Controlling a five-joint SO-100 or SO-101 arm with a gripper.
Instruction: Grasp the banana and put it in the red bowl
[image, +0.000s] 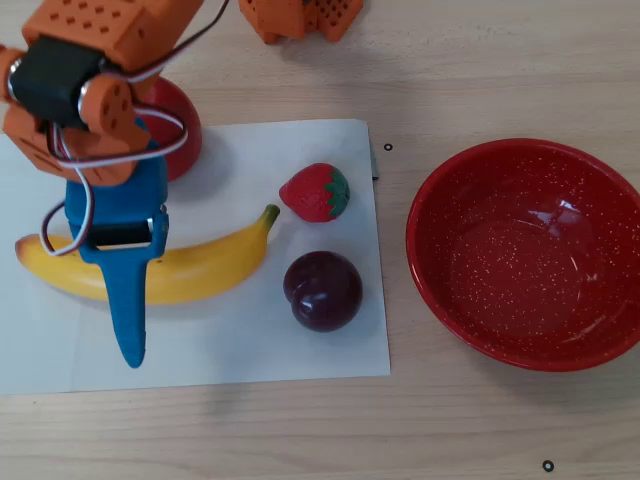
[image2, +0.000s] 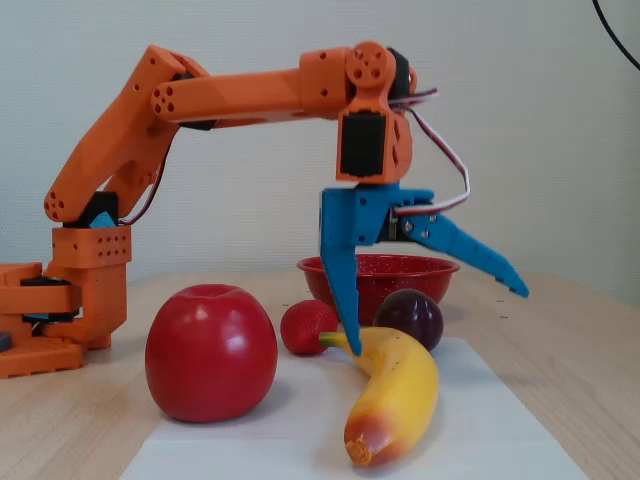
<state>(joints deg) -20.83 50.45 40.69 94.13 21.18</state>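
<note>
the banana (image: 190, 265) lies on the white paper (image: 240, 345), well apart from the red bowl (image: 430, 260). the gripper (image2: 435, 315) hangs over it, fingers spread wide, empty. closing off-centre could roll the glossy banana into the plum (image: 322, 290).

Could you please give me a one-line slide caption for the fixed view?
Orange arm's open gripper straddling the banana on white paper, with apple, strawberry, plum, red bowl behind.
</note>
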